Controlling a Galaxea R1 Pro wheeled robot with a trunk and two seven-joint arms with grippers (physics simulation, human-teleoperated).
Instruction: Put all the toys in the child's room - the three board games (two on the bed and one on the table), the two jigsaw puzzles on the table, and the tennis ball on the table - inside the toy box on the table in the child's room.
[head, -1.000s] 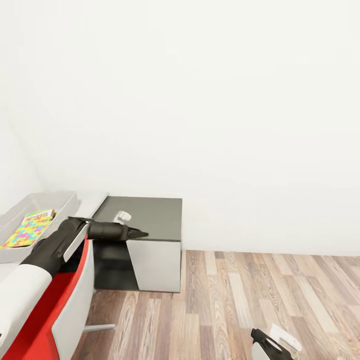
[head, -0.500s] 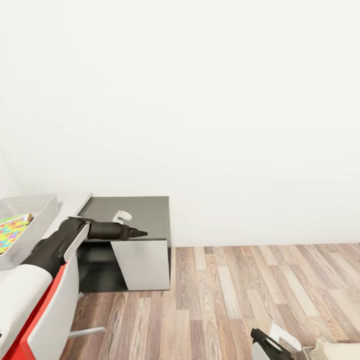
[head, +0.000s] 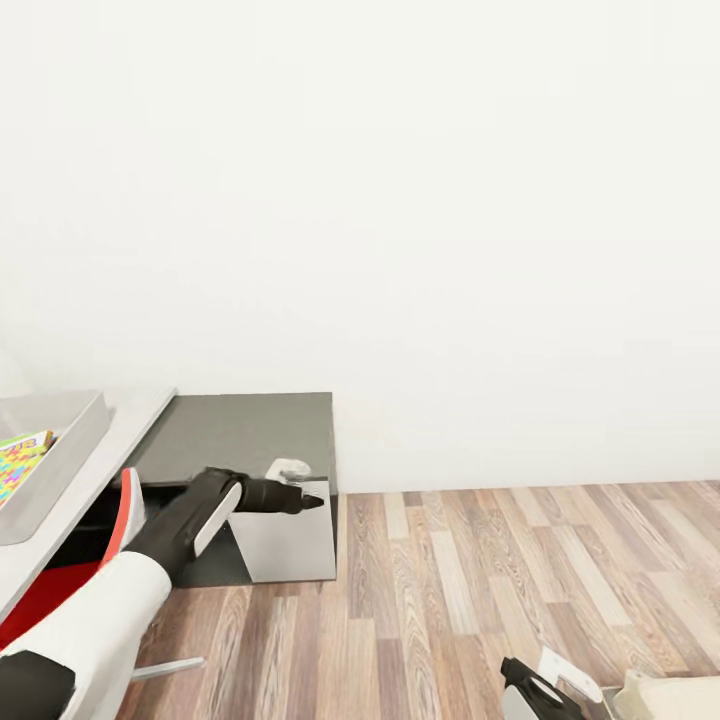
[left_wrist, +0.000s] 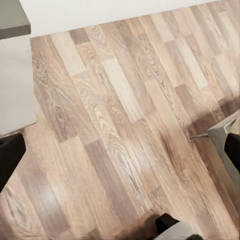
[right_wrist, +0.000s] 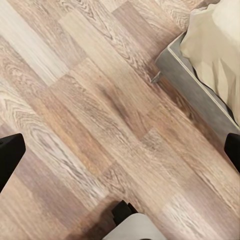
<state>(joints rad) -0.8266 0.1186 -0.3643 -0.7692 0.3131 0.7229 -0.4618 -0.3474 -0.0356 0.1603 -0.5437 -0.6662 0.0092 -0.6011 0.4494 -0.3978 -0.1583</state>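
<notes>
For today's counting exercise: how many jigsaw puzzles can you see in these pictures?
1. The jigsaw puzzle lies inside the toy box on the table, at the head view's left edge. It is cut off there, so another could be hidden.

The left arm, white at the upper sleeve and black toward the wrist, reaches forward and up in the head view, its left gripper (head: 300, 492) level with the front edge of the dark grey cabinet (head: 250, 430). The right gripper (head: 560, 680) sits low, right of that cabinet, jaws apart in its wrist view
</notes>
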